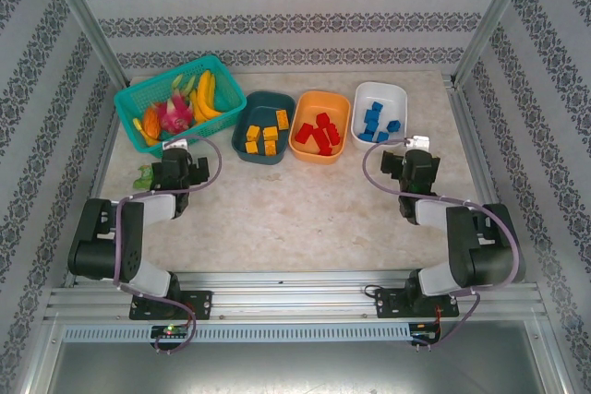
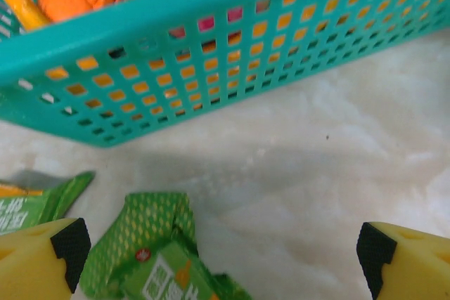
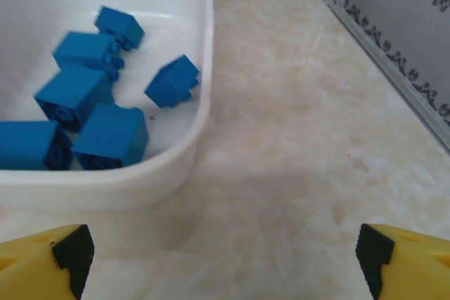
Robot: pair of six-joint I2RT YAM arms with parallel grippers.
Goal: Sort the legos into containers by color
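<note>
Right pincer, spread empty, faces the white tub of blue legos ahead-left; left pincer, also spread, faces the basket.

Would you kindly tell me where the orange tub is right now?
In the top view, the orange tub sits far across the table, between the dark teal tub on its left and the white tub on its right.

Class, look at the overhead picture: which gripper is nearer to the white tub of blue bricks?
Right. The right gripper sits just in front of the white tub; the left gripper is far off to the left, by the mesh basket.
</note>
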